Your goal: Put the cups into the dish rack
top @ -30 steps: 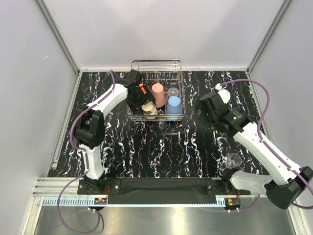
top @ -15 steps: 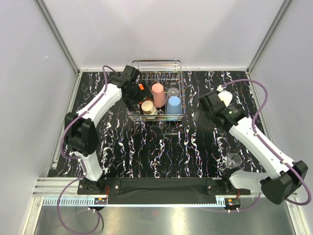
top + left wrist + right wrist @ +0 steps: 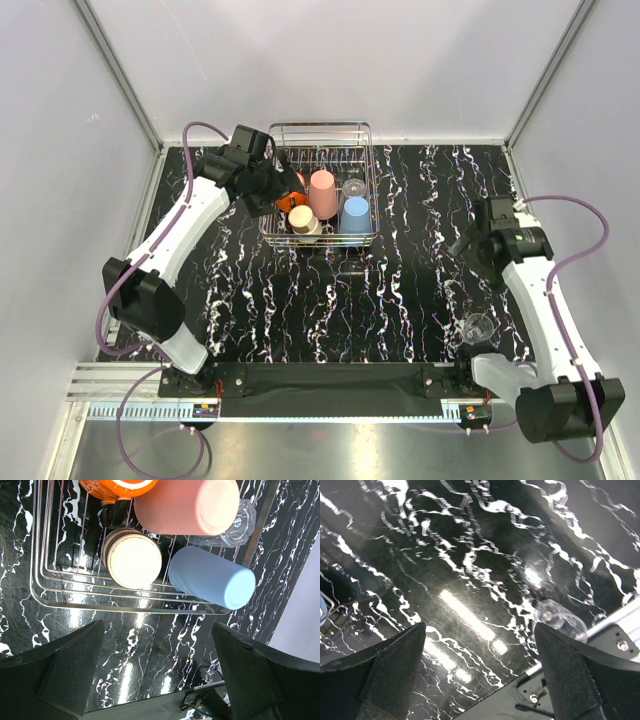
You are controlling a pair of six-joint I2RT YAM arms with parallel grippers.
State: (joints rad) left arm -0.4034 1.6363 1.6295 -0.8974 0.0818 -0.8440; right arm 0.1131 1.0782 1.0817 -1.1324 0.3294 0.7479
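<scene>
Left gripper (image 3: 157, 630) was wide open, empty, with the rack (image 3: 40, 545) and its cups (image 3: 132, 559) just past the jaws. Right gripper (image 3: 480, 627) was open too, with a glass (image 3: 559, 619) sitting by its right finger.

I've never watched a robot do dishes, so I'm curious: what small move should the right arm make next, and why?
Probably move the right gripper toward the clear glass and lower around it. That glass sits alone on the table by the right arm's base, the other cups are in the dish rack, and this gripper is open and empty.
</scene>
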